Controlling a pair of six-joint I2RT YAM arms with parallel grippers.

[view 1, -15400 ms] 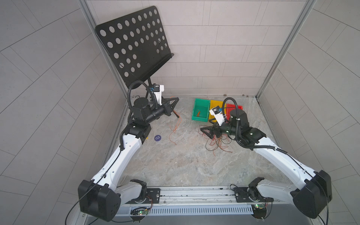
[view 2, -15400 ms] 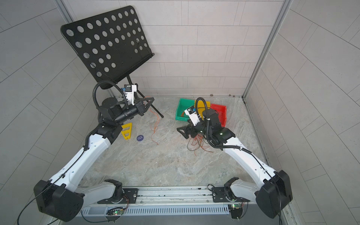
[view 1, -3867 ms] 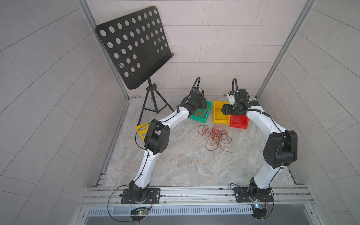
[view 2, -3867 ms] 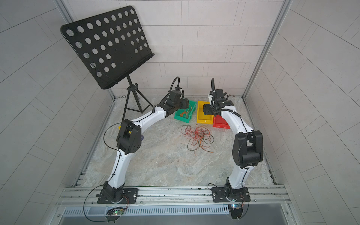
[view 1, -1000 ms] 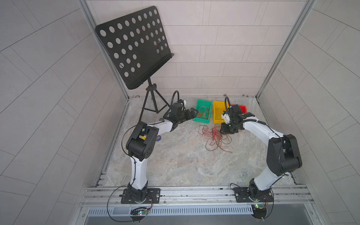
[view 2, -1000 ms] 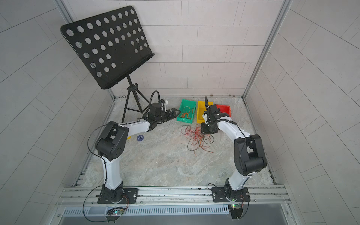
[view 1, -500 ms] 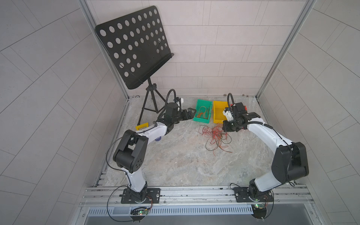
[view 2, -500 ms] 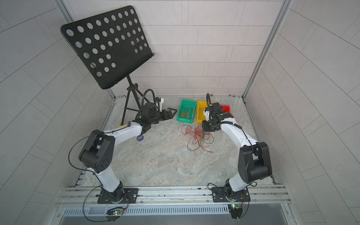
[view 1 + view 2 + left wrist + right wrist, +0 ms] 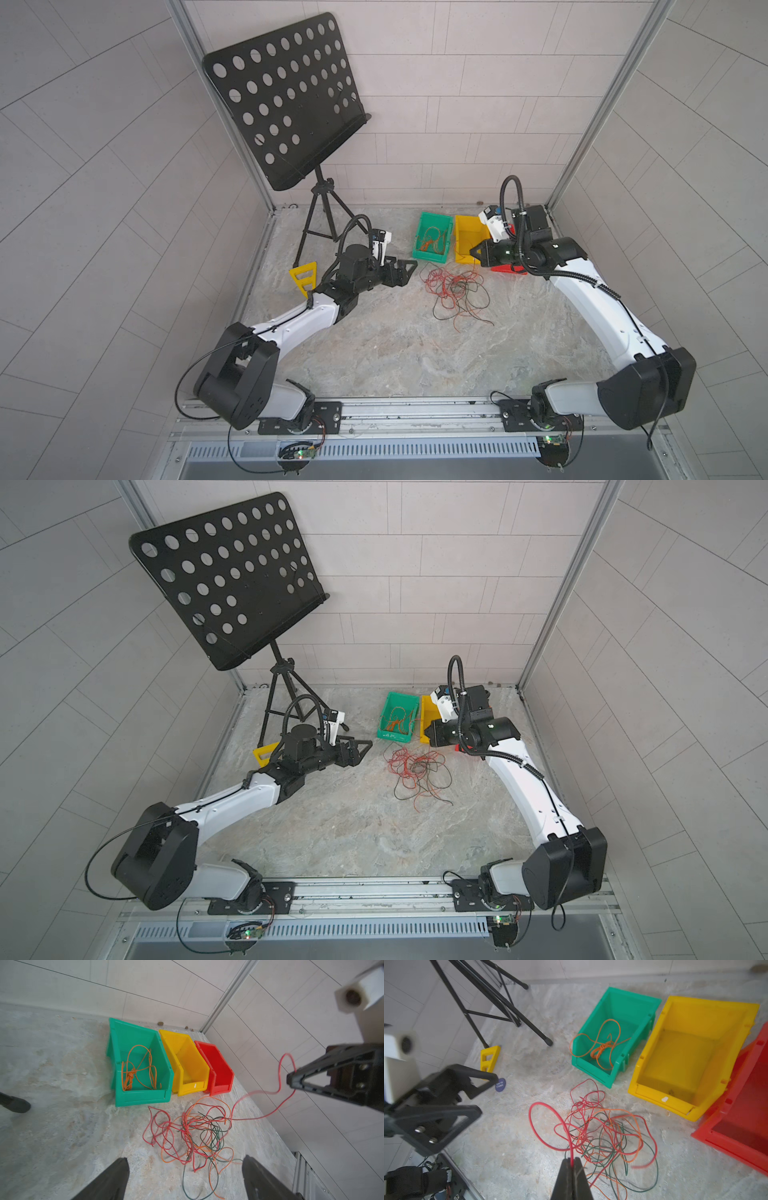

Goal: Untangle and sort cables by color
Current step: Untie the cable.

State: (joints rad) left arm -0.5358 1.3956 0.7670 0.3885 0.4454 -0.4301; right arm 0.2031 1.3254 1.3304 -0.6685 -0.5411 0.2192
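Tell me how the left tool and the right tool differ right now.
The left tool stands wide open; the right tool is pinched shut. The left tool holds nothing; the right tool grips a red cable that trails from the cable tangle. Both are black and point toward that tangle.

Bright diffuse light, faint shadows. Wall tiles point(image 9: 104, 104) bow near edges (wide-angle lens). Wrist views: fingers point(image 9: 562, 1184) blurred.

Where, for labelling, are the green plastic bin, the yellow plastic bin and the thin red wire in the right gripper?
Green plastic bin point(image 9: 143, 1097): left wrist view, front wall.
Yellow plastic bin point(image 9: 187, 1089): left wrist view, front lip.
Thin red wire point(image 9: 542, 1103): right wrist view, top of raised loop.
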